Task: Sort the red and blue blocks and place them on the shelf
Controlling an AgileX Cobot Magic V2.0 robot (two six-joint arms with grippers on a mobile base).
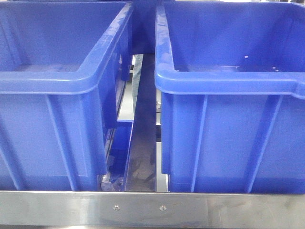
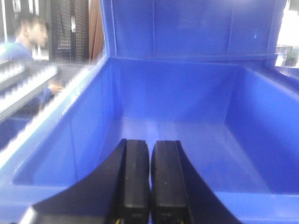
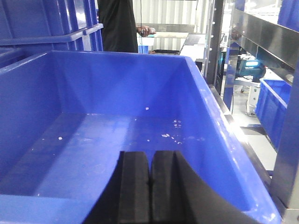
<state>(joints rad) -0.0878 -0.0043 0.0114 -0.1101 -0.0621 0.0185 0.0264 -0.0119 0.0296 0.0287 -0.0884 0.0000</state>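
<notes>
Neither small cube shows among the big blue plastic bins (image 1: 228, 124) on the brushed steel shelf (image 1: 152, 209); both grippers' fingers (image 2: 135, 182) (image 3: 135, 186) press together empty; such cubes likely handle light, rigid, gripped across flat sides.

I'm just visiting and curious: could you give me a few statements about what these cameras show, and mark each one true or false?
1. Two blue bins, the left bin and the right bin, stand side by side on the steel shelf. True.
2. The left gripper is spread wide open. False: its fingers are pressed together with nothing between them.
3. The right gripper is shut and holds nothing. True.
4. A red block lies on the floor of the right bin. False: only small pale specks show there; no block appears in any view.
5. The shelf's front rail carries two small screws. True.
</notes>
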